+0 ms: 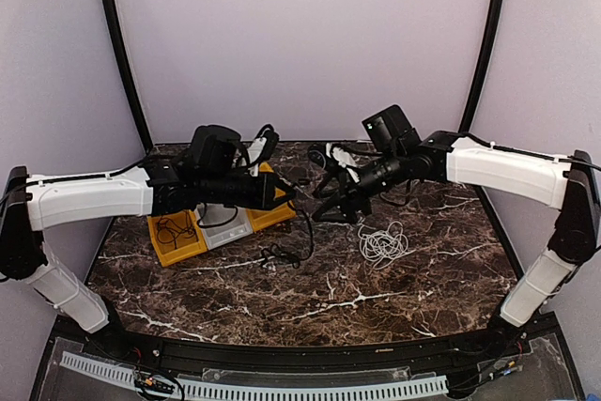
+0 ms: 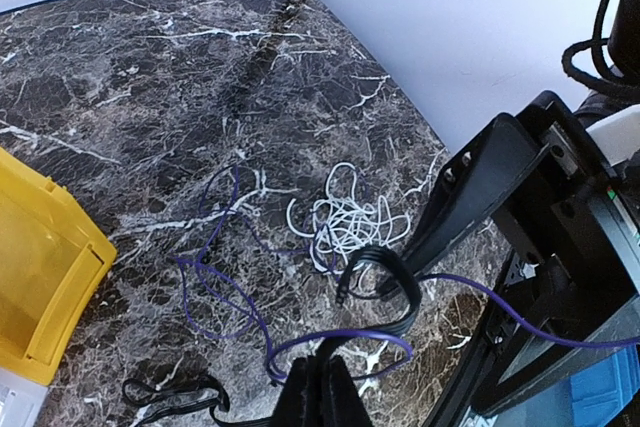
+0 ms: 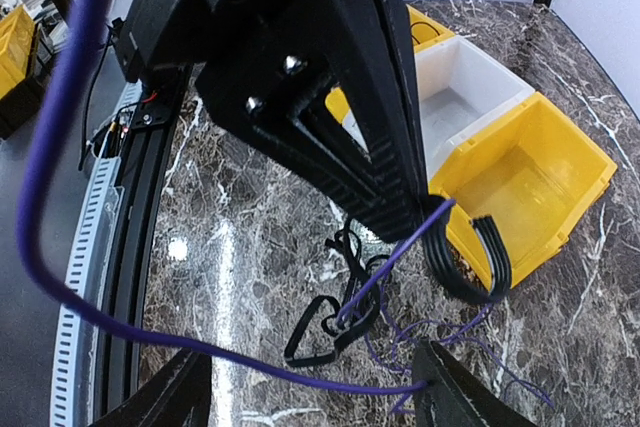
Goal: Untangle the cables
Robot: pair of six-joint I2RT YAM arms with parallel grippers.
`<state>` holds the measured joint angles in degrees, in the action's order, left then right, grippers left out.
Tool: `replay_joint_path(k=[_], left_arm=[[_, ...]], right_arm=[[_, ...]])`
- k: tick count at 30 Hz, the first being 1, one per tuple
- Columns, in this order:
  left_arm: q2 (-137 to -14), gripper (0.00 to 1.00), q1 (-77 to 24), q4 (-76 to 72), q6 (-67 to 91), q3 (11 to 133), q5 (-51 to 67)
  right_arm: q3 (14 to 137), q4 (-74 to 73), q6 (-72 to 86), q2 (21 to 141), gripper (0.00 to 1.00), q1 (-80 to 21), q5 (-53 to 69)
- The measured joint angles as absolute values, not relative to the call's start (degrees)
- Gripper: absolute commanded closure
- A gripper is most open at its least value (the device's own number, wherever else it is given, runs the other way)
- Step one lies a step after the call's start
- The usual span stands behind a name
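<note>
Three cables show: one purple cable (image 2: 345, 339), one white cable and one black ribbon cable. There are two yellow bins (image 1: 174, 239) with one white bin (image 1: 225, 229) between them. The purple cable has loose loops on the table (image 1: 423, 279) and rises to the left gripper (image 1: 289, 192), whose fingers are pressed together on it. From there it runs sideways through the air to one finger of the right gripper (image 1: 336, 208), whose fingers stand wide apart. The black ribbon cable hangs folded just beside the left fingertips, and runs down to the table; whether it is pinched too I cannot tell. The white cable is a round heap near the middle of the table, with no clear long axis. The rest of the black ribbon cable lies flat, stretched left to right in the top view, in front of the bins. The table is dark brown marble with white veins, enclosed by pale lilac walls (image 1: 300, 35) and two curved black poles (image 1: 117, 44).
</note>
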<state>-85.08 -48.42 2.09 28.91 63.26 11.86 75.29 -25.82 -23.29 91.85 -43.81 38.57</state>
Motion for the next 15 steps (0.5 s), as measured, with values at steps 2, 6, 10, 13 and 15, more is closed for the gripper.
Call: replay_joint_path(k=[2,6,10,13,15], left_arm=[[-85.3,1.0,-48.7,0.7,29.8,63.3,12.0],[-85.4,1.0,-49.1,-1.2,31.1,63.3,12.6],[-85.8,1.0,-49.5,-2.1,31.8,63.3,13.1],[-86.1,1.0,-49.6,-2.1,32.1,63.3,13.3],[-86.2,1.0,-49.7,-2.1,32.2,63.2,13.3]], right_arm=[[75.3,-24.3,-21.8,92.1,0.31,-44.1,38.5],[75.3,-21.4,-18.7,92.7,0.36,-44.2,38.8],[75.5,-19.4,-15.8,94.1,0.7,-44.2,38.6],[75.9,-18.8,-14.3,95.1,1.0,-44.2,37.9],[75.9,-18.3,-13.8,95.1,1.0,-44.2,37.3]])
